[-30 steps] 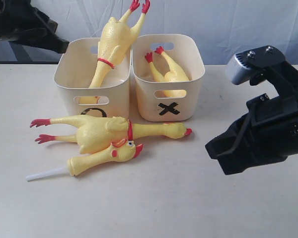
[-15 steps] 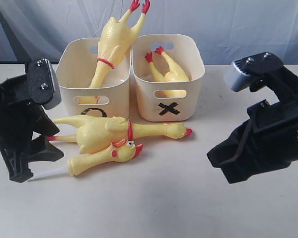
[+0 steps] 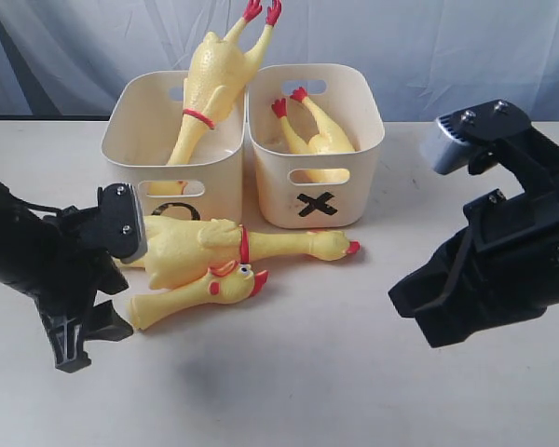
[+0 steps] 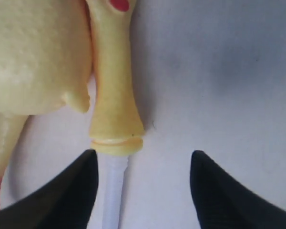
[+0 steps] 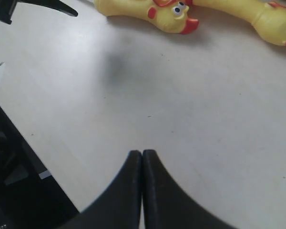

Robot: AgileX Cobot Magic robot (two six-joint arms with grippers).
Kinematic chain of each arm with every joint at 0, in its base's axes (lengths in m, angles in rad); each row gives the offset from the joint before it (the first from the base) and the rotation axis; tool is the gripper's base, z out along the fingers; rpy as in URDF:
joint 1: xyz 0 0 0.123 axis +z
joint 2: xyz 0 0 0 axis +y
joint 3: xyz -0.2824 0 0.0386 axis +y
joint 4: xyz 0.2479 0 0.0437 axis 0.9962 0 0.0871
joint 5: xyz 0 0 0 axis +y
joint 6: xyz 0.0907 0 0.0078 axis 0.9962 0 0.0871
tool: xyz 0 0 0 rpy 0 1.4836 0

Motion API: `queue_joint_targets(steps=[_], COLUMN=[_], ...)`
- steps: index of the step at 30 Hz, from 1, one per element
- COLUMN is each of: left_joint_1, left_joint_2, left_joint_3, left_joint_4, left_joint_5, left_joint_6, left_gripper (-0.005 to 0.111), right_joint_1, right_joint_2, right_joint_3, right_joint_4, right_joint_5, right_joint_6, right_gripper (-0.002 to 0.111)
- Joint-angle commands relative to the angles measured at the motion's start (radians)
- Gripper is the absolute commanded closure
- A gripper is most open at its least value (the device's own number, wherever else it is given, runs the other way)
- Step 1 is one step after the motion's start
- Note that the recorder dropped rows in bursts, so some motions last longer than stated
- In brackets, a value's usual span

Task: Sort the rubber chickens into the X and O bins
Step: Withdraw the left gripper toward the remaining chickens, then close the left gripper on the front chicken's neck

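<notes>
Half done: one rubber chicken (image 3: 210,84) stands in the O bin (image 3: 130,140), another chicken (image 3: 317,138) lies in the X bin (image 3: 363,177). A banded chicken (image 3: 191,247) and a smaller chicken (image 3: 191,293) lie on the worktop (image 3: 354,372) at the O bin's 6 o'clock. The left pincer (image 4: 143,155) gapes empty astride the smaller chicken's white stem (image 4: 112,191); the right pincer (image 5: 142,155) is closed, empty.

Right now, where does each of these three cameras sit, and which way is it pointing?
Exterior view: off the arms, looking slantwise down across the table at the marked fronts of the O bin and X bin. Both black arms show, with the left gripper and right gripper.
Left wrist view: on the left wrist, looking down between its open fingers at the tail end of the small chicken.
Right wrist view: on the right wrist, looking along the tabletop over its shut fingers.
Shared: the small chicken appears in all three.
</notes>
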Motion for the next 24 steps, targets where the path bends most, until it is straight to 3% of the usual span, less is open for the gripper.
queue_joint_targets(steps=[1, 7, 10, 24], left_joint_1=[-0.002, -0.002, -0.002, -0.002], left_joint_2=[0.042, 0.084, 0.112, 0.172], left_joint_3=[0.003, 0.003, 0.003, 0.003], left_joint_4=[-0.013, -0.056, -0.131, -0.185], left_joint_5=[-0.061, -0.155, -0.153, -0.166], left_joint_6=[0.008, 0.017, 0.121, 0.164], left_gripper=[0.052, 0.052, 0.052, 0.052], right_joint_1=[-0.002, -0.002, -0.002, -0.002], right_joint_2=[-0.003, -0.003, -0.003, -0.003], right_joint_3=[0.004, 0.004, 0.004, 0.004], right_joint_4=[-0.005, 0.004, 0.012, 0.018], right_joint_5=[-0.001, -0.001, -0.001, -0.001], right_joint_6=[-0.005, -0.005, -0.005, -0.005], right_gripper=[0.109, 0.109, 0.109, 0.109])
